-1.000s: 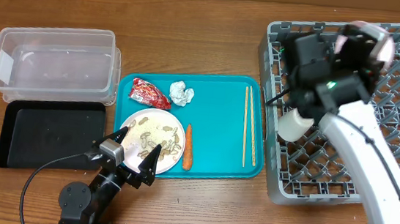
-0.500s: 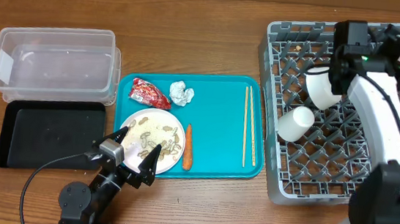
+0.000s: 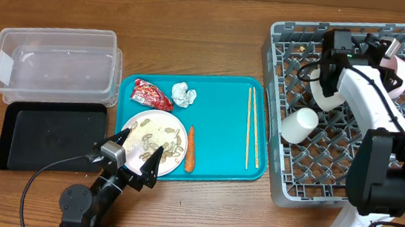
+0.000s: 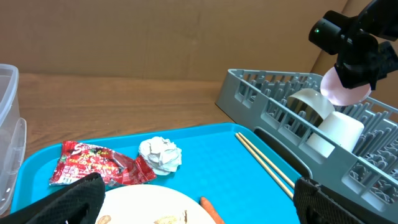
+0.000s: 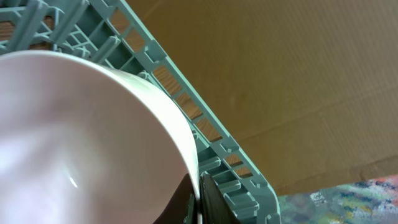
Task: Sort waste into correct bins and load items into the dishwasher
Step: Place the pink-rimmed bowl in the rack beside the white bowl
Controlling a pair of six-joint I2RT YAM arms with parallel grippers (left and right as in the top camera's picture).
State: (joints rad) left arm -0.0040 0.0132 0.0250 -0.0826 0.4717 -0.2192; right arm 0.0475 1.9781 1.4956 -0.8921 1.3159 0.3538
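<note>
Since a second ago the right arm had come down toward the rack's far right corner, carrying a white round bowl (image 3: 398,71). It hung tilted above the large square grey plastic dish rack (image 3: 345,183) at the table's right edge. The right gripper (image 3: 389,52) appeared clamped on its rim.

A second white round bowl (image 3: 328,100) and a small white cup (image 3: 298,126) lay among the pegs, so loading looked roughly half done.

On the teal serving tray (image 3: 224,116) at mid-table remained:
- the thin wooden chopsticks (image 3: 252,137)
- the white round plate (image 3: 158,129) with tan peanut shells (image 3: 175,150)
- the small orange carrot (image 3: 190,148)
- the red crinkled snack wrapper (image 3: 151,94)
- the crumpled white tissue ball (image 3: 183,94)

Near the left edge, the clear rectangular plastic tub (image 3: 60,33) and flat black rectangular tray (image 3: 51,136) held nothing. Sorting had not begun. The left gripper (image 3: 132,159) hovered over the plate's near rim, jaws apart and empty.
</note>
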